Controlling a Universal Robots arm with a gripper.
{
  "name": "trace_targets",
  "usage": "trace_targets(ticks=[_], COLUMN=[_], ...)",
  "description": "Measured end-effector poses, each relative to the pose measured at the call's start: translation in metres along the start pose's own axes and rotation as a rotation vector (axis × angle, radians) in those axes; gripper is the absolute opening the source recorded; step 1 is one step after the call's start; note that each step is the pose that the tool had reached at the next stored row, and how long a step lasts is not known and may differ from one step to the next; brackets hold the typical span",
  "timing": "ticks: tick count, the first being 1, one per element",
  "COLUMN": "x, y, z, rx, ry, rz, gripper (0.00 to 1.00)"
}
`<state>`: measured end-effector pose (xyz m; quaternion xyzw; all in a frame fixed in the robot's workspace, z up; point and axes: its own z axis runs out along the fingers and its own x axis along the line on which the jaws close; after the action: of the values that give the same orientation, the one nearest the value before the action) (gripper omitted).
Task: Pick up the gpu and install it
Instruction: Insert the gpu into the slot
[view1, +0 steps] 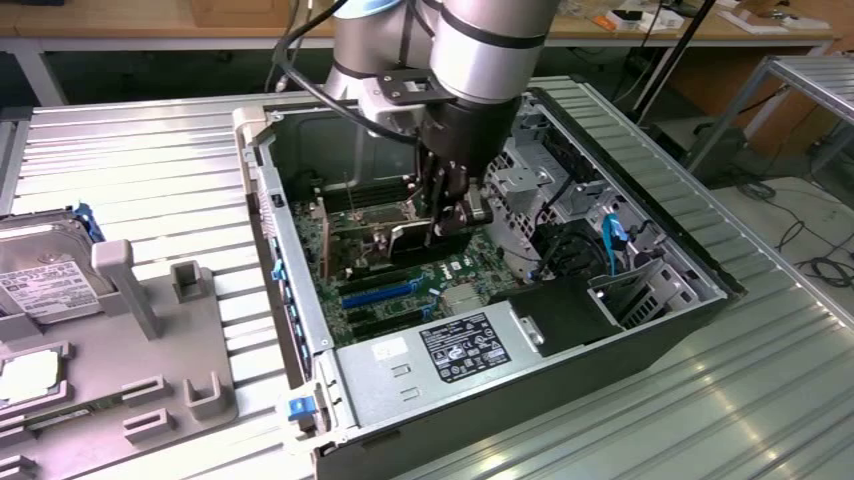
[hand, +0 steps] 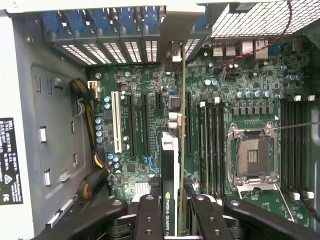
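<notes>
Inside the open computer case, the end effector grips the gpu edge-on, apparently just above the motherboard.

Exterior view: bright, even overhead light is recorded. Pale glare is seen on the ribbed desk and on the silver shell of the arm. The inside of the computer case is shaded, darkest under the arm.

Wrist view: the motherboard is evenly lit. The mesh panel is washed out. The black pincer, closed on the gpu, is rendered as a dark mass.
</notes>
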<state>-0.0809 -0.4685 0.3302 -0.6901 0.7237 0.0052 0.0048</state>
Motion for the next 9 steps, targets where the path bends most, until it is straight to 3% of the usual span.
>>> trace_targets(ticks=[9], x=[-0.001], y=[-0.0005], z=[0.0272], rx=[0.0001], ry=[-0.0001], rz=[0.0], gripper=[0.27])
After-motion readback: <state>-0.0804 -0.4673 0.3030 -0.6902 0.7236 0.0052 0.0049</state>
